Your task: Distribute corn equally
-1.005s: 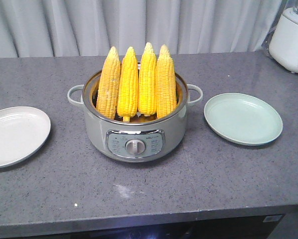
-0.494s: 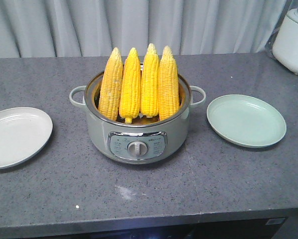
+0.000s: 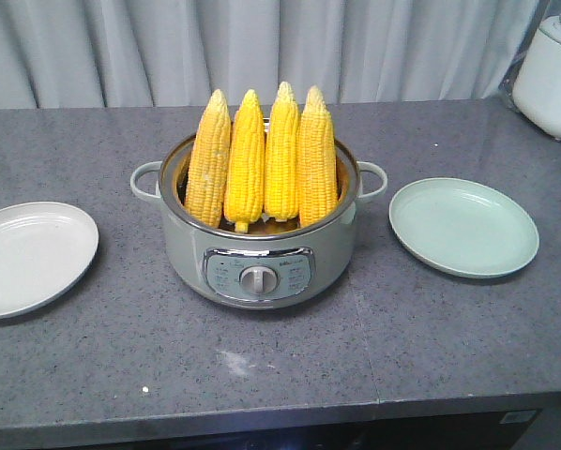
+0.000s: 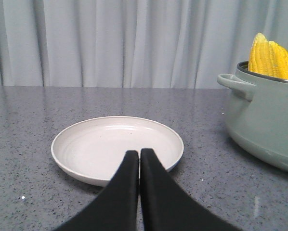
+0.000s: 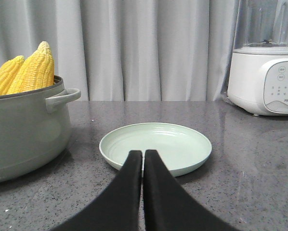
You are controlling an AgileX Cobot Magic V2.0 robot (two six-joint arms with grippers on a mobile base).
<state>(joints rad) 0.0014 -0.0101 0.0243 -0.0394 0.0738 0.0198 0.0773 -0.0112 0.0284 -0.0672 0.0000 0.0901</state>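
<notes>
1. While both wrist cameras are looking low across the countertop, I am seeing four cobs of corn standing upright, tips up, inside the grey-green electric pot.
2. The pot is sitting about midway along the countertop, with its dial facing the front edge and a handle sticking out at each side.
3. The cobs are standing side by side in a row, touching one another and rising well above the pot's rim. The leftmost one is looking more orange than its neighbours.
4. A white plate is lying toward the left end of the countertop, apart from the pot.
5. A pale green plate is lying toward the right end, also apart from the pot, so the pot is sitting between the two plates.
6. My left gripper is staying off the corn. It is clenched, its two black fingers pressing flat together on nothing, and pointing at the near rim of the white plate.
7. My right gripper is clenched the same way, gripping nothing and pointing at the near rim of the green plate.
8. A white kitchen appliance is standing at the back right corner of the countertop, and a grey curtain is hanging behind the back edge.
</notes>
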